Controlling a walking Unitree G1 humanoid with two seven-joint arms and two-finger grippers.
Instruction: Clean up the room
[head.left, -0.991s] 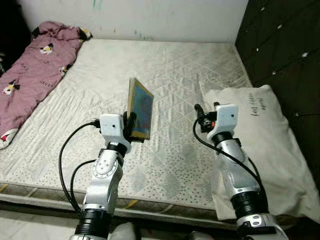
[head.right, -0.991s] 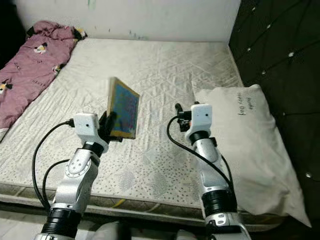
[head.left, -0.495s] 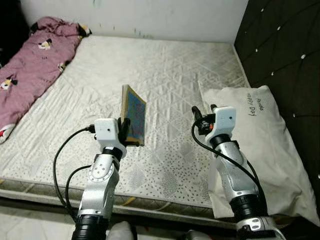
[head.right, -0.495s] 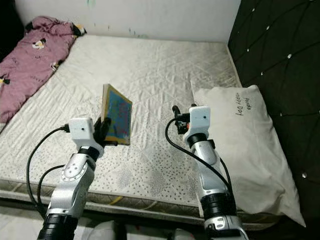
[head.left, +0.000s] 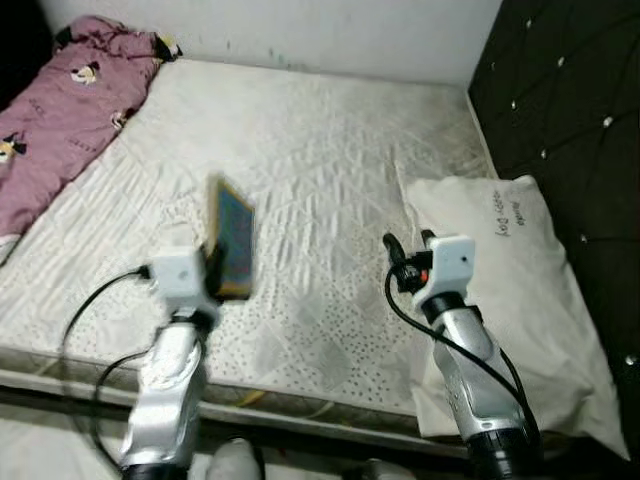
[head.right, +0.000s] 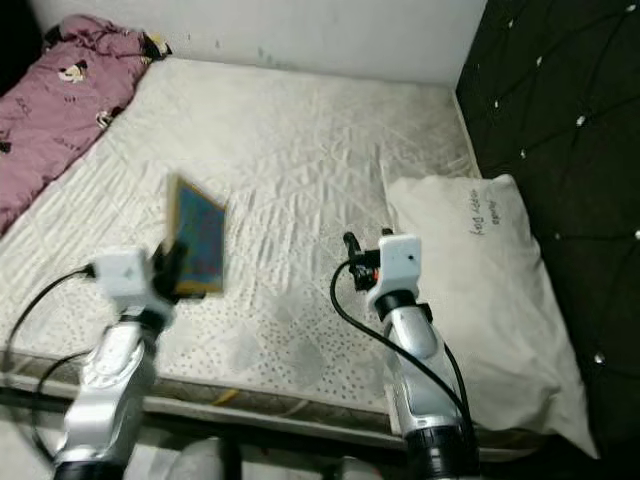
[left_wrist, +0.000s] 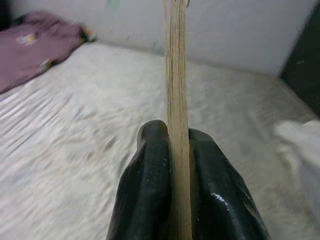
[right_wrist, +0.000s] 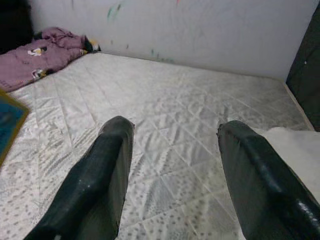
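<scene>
The left end effector (left_wrist: 172, 165) is clenched on the lower edge of a thin book (head.left: 231, 238), both black fingers (left_wrist: 147, 185) pressed flat against its covers, holding it upright on edge above the bed (head.left: 330, 150) near the front edge. The right end effector (right_wrist: 172, 165) is released, its fingers spread wide with nothing between them, hovering above the bed just beside the white pillow (head.left: 510, 290) at the right edge. Compared with a second ago, the left arm with the book sits further toward the bed's left side and is blurred. A purple blanket (head.left: 60, 110) lies crumpled in the far left corner.
</scene>
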